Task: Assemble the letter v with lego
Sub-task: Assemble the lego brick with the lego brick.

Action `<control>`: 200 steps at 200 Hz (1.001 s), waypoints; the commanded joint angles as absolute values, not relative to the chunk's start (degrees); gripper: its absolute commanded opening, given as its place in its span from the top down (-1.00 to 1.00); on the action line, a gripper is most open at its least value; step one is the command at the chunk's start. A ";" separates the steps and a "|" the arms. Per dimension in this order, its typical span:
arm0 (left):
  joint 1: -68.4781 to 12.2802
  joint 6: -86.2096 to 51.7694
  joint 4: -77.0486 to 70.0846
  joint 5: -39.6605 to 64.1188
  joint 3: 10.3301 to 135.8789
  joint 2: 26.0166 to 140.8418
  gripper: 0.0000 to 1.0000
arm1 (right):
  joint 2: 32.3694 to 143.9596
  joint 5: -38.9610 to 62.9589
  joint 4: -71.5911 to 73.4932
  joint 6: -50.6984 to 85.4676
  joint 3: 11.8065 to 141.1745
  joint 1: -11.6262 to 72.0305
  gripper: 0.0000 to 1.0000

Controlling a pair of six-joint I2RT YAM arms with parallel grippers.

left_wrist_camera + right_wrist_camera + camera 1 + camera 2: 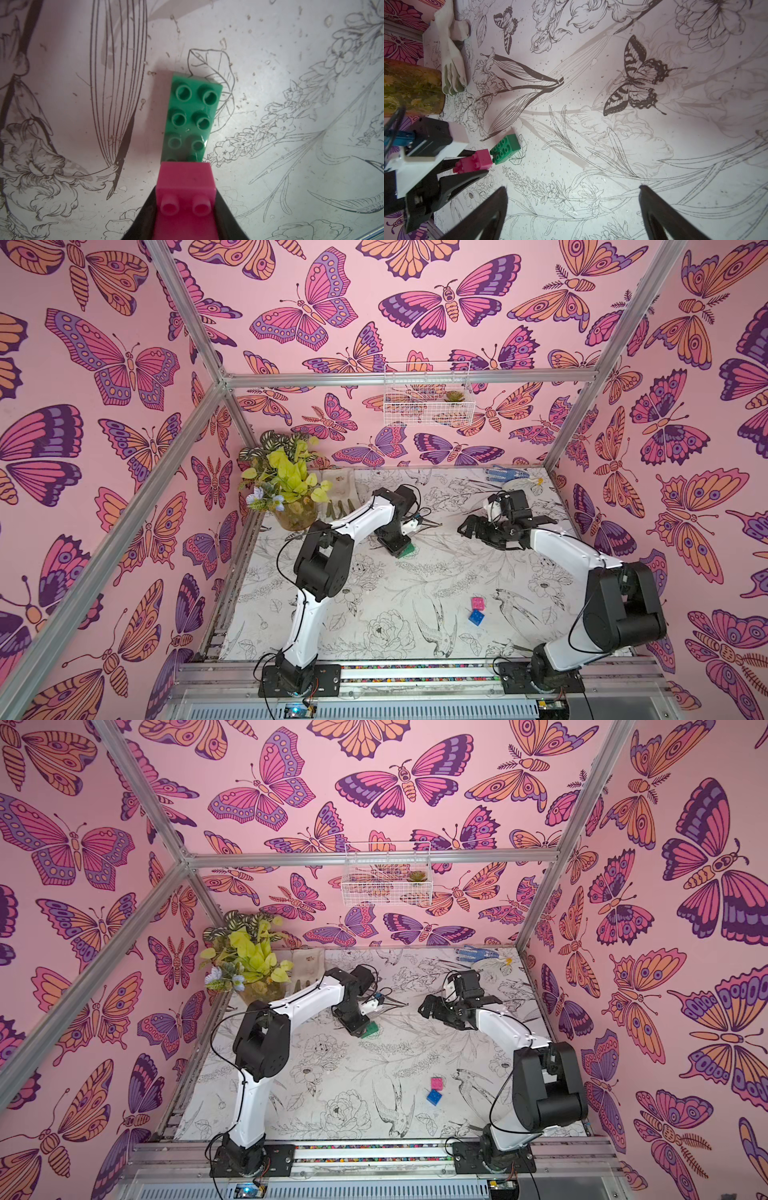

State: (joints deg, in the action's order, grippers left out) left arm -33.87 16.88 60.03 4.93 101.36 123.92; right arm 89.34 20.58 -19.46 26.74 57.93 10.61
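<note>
While left gripper (pixel 185 188) clamps pink brick (pixel 185 176), wire basket (pixel 428 414) holds succulent (pixel 454 396)

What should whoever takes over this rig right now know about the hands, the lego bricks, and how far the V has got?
Left hand: shut on a pink piece, seemingly two pink bricks joined, held at one end of the green brick, which lies on the table. I cannot tell whether it is pressed home.
Right hand: open, empty, hovering off to the side.
Loose: one pink brick and one blue brick, close together near the front.
Done: at most one arm begun.
Left: seat the pink piece, then probably build the loose pink and blue onto the green's other end.
</note>
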 commanded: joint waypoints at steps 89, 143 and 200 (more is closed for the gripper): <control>-34.07 16.49 58.81 3.05 99.00 124.56 0.45 | 89.56 20.17 -20.09 26.05 59.15 11.07 -0.98; -34.23 17.23 58.61 1.97 98.19 125.24 0.45 | 89.17 20.17 -19.81 26.25 58.98 11.10 -0.98; -35.02 16.61 58.25 0.88 96.03 125.09 0.45 | 89.44 20.31 -19.73 26.02 58.80 11.07 -0.98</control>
